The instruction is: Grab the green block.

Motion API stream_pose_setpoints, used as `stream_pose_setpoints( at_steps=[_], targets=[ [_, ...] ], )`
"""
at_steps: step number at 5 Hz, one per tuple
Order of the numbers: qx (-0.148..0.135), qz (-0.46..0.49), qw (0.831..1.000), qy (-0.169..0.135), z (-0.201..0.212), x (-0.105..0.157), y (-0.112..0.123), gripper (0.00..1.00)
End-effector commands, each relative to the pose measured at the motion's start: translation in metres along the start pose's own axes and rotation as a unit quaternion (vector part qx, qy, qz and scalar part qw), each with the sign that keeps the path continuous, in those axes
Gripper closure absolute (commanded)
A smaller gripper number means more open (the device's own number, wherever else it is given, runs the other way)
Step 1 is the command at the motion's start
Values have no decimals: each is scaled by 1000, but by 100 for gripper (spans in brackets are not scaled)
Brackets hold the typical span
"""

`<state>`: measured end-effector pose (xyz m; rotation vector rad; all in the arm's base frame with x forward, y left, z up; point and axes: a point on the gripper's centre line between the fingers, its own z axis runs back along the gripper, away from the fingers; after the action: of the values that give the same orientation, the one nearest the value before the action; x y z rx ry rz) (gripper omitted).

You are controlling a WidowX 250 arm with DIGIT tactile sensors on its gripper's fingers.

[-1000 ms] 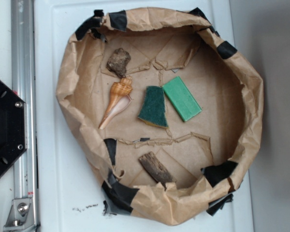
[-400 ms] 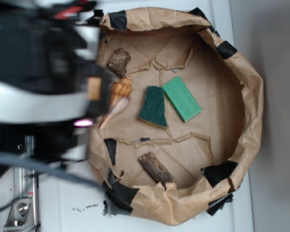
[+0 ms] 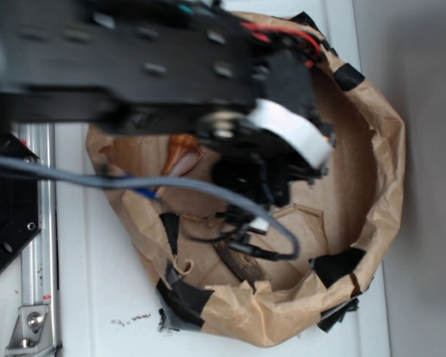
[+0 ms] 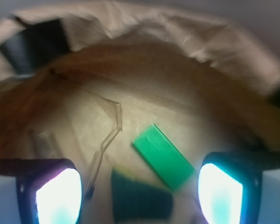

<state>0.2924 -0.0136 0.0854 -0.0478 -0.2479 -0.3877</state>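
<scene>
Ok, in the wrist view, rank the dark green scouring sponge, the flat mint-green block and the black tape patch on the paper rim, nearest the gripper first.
1. Dark green scouring sponge: low, between the gripper fingers.
2. Flat mint-green block: just beyond, rightward.
3. Black tape patch: far upper left.

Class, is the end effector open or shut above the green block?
Open: in the wrist view its fingers stand wide apart, with the green block lying free between them.
</scene>
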Motion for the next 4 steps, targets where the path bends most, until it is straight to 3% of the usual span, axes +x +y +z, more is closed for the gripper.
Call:
stream_pose_setpoints(
  at_steps=[1,2,3,4],
  targets=[
    [-9,10,1000,12,-31,11,8,0],
    [-3,-1,1000,19,-37,4,8,0],
    [21,-16,999,36,-48,12,17,0],
    [24,-31,998,50,-53,1,23,0]
  ],
)
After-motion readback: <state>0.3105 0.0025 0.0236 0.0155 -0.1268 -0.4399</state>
